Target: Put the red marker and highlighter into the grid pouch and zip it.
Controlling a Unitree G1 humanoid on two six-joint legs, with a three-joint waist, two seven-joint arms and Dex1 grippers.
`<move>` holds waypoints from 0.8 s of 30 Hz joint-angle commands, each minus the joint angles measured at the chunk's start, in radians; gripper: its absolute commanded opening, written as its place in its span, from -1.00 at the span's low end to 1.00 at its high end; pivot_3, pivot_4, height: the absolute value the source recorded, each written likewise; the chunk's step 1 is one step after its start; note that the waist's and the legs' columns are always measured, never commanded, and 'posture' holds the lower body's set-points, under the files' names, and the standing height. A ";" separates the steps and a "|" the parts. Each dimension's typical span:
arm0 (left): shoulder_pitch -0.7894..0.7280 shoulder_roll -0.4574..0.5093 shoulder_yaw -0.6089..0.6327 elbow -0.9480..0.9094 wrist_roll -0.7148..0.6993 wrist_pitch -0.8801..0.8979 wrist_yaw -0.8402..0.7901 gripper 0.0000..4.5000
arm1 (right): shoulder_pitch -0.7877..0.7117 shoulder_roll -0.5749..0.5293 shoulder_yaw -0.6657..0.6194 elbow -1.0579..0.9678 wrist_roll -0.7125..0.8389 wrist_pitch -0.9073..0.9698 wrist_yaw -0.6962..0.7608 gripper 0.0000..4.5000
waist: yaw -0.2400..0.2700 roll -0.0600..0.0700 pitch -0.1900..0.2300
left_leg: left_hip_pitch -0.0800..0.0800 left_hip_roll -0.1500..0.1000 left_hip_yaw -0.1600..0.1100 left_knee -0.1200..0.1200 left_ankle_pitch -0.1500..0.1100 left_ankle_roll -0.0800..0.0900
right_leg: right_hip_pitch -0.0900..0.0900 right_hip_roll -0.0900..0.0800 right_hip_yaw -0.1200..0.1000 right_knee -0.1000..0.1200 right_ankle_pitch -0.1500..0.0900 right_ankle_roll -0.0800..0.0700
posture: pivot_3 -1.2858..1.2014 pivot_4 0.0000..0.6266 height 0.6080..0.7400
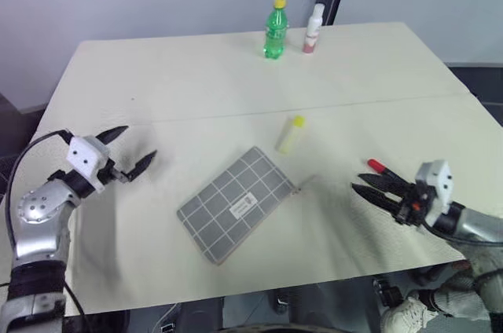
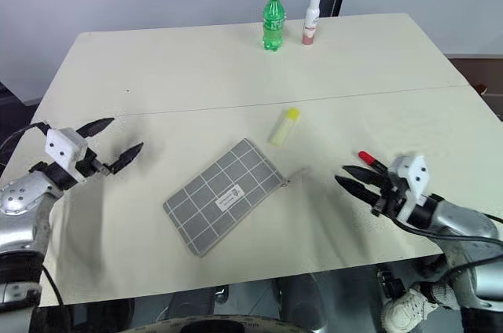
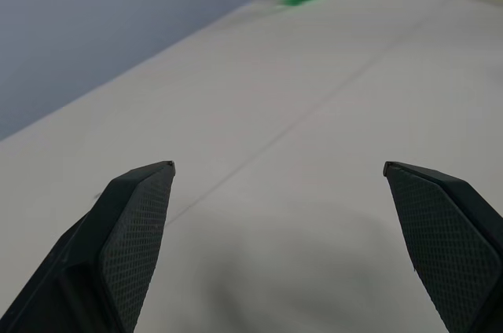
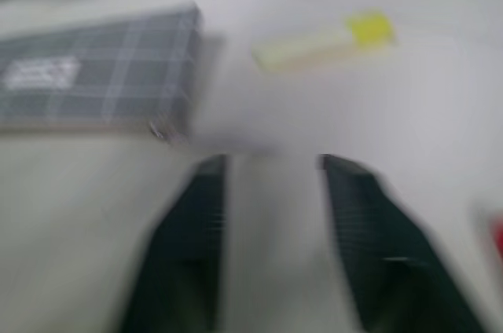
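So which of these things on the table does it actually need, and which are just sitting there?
Needed: red marker, highlighter, grid pouch.

Just sitting there: green bottle, small white bottle.

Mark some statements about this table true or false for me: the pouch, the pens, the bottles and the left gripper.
1. The highlighter lies on the table, apart from the grid pouch. True.
2. The red marker is inside the pouch. False: its red cap shows out on the table side, right by the right gripper.
3. The left gripper is open and holds nothing. True.
4. The green bottle lies on its side next to the pouch. False: it stands upright near the far edge, beside a white bottle.
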 commanded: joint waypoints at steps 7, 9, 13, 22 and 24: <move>0.289 0.089 -0.105 -0.291 0.098 -0.393 -0.200 1.00 | -0.280 0.186 0.362 -0.027 -0.134 0.000 -0.121 -0.98 | -0.010 0.000 0.000 | 0.000 0.004 0.007 -0.006 0.000 0.000 | -0.011 0.000 0.000 0.000 0.001 -0.002 | 0.03 -0.52 1.00; 0.303 0.096 -0.141 -0.285 0.122 -0.466 -0.210 1.00 | -0.307 0.233 0.413 0.030 -0.181 -0.030 -0.149 -0.98 | -0.011 0.000 -0.001 | 0.000 0.005 0.007 -0.006 0.000 0.000 | -0.011 0.001 0.000 -0.001 0.001 -0.002 | 0.03 -0.52 1.00; 0.303 0.129 -0.225 -0.256 0.159 -0.620 -0.239 1.00 | -0.360 0.295 0.499 0.132 -0.278 -0.085 -0.173 -0.98 | -0.014 0.000 -0.001 | -0.002 0.006 0.014 -0.007 0.000 0.000 | -0.011 -0.001 0.000 0.000 0.001 -0.002 | 0.03 -0.52 1.00; 0.240 0.121 -0.339 -0.175 0.321 -0.841 -0.135 1.00 | -0.440 0.308 0.578 0.291 -0.457 -0.096 -0.248 -0.98 | -0.012 0.002 -0.002 | 0.000 0.014 0.017 -0.005 0.000 0.000 | -0.013 0.003 -0.001 0.003 0.004 -0.006 | 0.03 -0.52 1.00; 0.236 0.121 -0.350 -0.155 0.359 -0.871 -0.103 1.00 | -0.436 0.302 0.580 0.294 -0.469 -0.091 -0.249 -0.98 | -0.012 0.004 -0.004 | 0.001 0.014 0.018 -0.006 0.000 0.000 | -0.012 0.003 -0.001 0.004 0.004 -0.006 | 0.03 -0.52 1.00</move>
